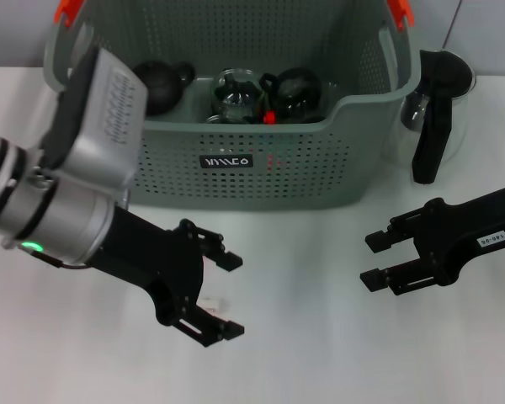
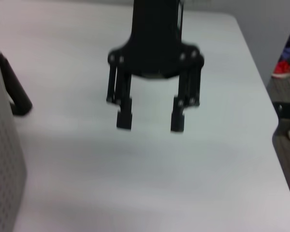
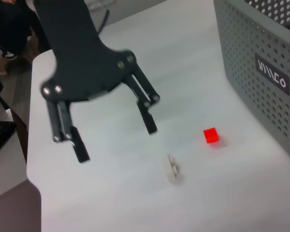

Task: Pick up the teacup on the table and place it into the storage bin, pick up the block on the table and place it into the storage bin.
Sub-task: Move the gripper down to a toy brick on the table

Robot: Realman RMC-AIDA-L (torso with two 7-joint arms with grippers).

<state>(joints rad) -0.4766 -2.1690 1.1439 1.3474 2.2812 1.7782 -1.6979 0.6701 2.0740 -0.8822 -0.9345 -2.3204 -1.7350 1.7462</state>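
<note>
**A:** While your left gripper [image 1: 223, 295] hangs over the near left part of the worktop [image 1: 311, 362], what state are its jaws in?

**B:** Spread wide, with nothing between them. Your right wrist view shows it [image 3: 116, 140] from the front, both fingers well apart above the bare surface.

**A:** And your right gripper [image 1: 379, 259]?

**B:** Also spread and holding nothing. It sits over the right side of the worktop, fingers pointing toward the middle. Your left wrist view shows it [image 2: 150, 121] head-on, clear of the surface.

**A:** Where is your red block [image 3: 210, 135]?

**B:** On the worktop, close to the front wall of the storage bin [image 3: 261, 92] but not touching it. A small white piece [image 3: 171, 169] lies near it, on the side away from the bin. In your head view the block itself is hidden behind the left arm.

**A:** And the bin?

**B:** Your storage bin [image 1: 261, 181] stands at the middle of the far edge, label facing you. Inside are a dark pot [image 1: 164, 84], a glass pot [image 1: 236, 94] and a darker glass one [image 1: 296, 88], with something small and red [image 1: 269, 116] between the last two. I cannot tell which of these, if any, is the teacup.

**A:** Anything beside it?

**B:** A glass jug [image 1: 438, 101] with a black handle, just off the bin's right end.
</note>
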